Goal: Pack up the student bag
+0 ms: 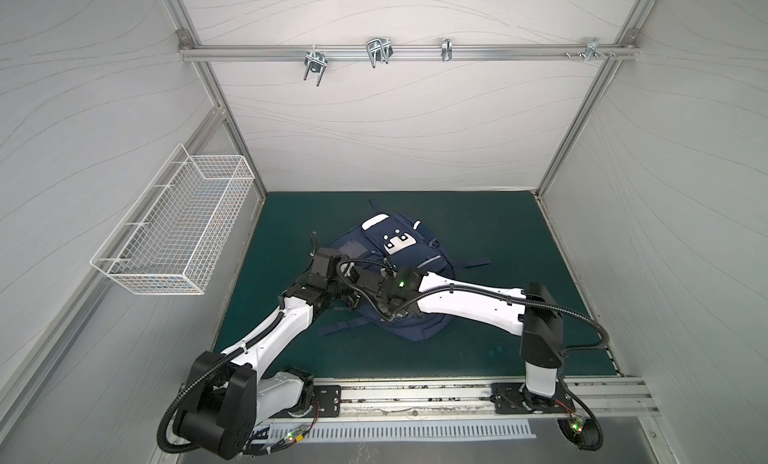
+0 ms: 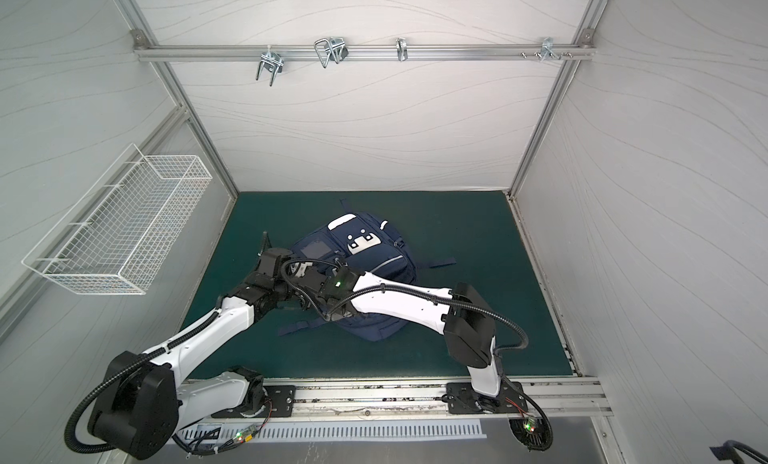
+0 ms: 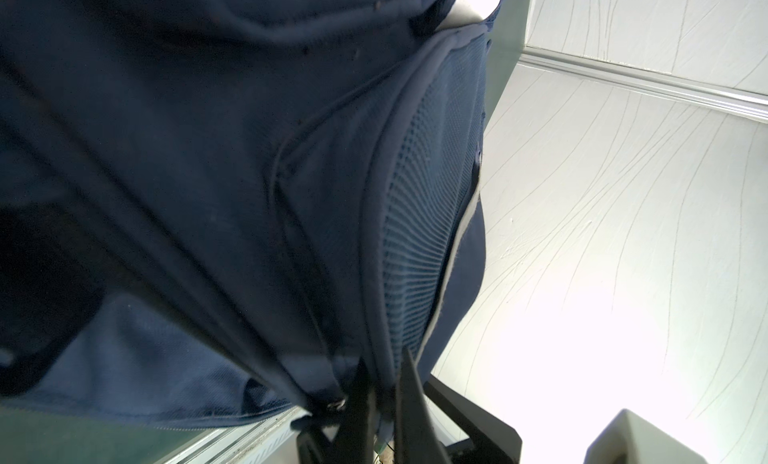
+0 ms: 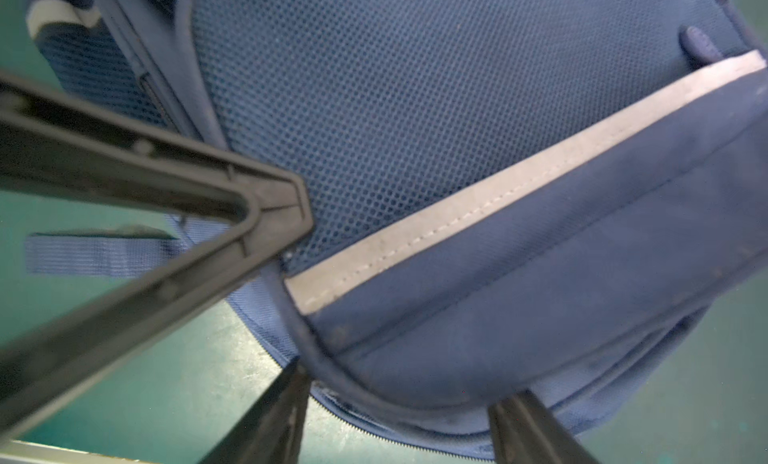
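Note:
The student bag (image 1: 428, 254) (image 2: 388, 260), navy with white patches and grey stripes, lies flat on the green mat (image 1: 507, 242). Both arms meet over its near left part, so in both top views the jaws are hidden under the wrists. In the left wrist view my left gripper (image 3: 382, 385) is shut on a fold of the bag (image 3: 208, 150) beside its piped seam. In the right wrist view my right gripper (image 4: 407, 416) is open. The bag's rounded lower edge (image 4: 415, 395) and zip lie between its fingers (image 4: 286, 416). The mesh panel (image 4: 395, 109) and grey stripe (image 4: 498, 196) fill that view.
A white wire basket (image 1: 178, 233) hangs on the left wall. Metal hooks (image 1: 378, 51) sit on the back rail. Loose bag straps (image 1: 478, 262) trail over the mat. A black V-shaped frame (image 4: 249, 208) crosses the right wrist view. The arms' base rail (image 1: 415, 395) runs along the front.

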Controlling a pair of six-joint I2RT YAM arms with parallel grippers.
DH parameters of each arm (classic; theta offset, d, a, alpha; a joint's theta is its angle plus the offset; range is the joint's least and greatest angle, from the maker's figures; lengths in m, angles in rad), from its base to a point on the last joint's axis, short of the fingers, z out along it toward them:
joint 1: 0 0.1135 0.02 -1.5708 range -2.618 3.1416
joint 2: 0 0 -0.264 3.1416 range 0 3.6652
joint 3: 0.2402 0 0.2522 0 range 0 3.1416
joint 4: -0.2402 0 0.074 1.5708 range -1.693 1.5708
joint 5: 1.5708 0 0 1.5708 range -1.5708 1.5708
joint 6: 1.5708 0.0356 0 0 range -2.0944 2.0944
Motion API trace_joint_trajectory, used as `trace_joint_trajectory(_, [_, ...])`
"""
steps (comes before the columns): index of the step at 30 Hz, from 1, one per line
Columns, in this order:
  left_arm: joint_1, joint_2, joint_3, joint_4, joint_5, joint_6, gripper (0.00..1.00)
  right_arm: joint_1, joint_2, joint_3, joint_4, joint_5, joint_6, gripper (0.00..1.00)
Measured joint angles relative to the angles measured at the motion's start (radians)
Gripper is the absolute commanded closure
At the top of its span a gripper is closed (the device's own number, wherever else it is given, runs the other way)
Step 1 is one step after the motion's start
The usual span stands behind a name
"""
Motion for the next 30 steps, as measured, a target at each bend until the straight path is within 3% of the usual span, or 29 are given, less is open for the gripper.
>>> trace_joint_trajectory(6, [0.000, 0.013, 0.000, 0.018, -0.001, 0.011, 1.00, -0.011, 0.001, -0.016, 0.000, -0.012, 0.017, 0.76])
trace_joint_trajectory(13, [-0.004, 0.023, 0.000, 0.040, 0.005, 0.027, 1.00, -0.015, -0.029, -0.064, 0.005, -0.007, 0.008, 0.98])
trace_joint_trajectory(24, [-0.014, 0.027, 0.003, 0.048, 0.022, 0.053, 1.00, -0.041, -0.126, -0.159, 0.068, -0.043, -0.020, 1.00])
trace_joint_trajectory(30, [-0.029, 0.026, 0.035, 0.024, 0.034, 0.074, 1.00, -0.148, -0.351, -0.377, 0.266, -0.240, -0.103, 1.00])
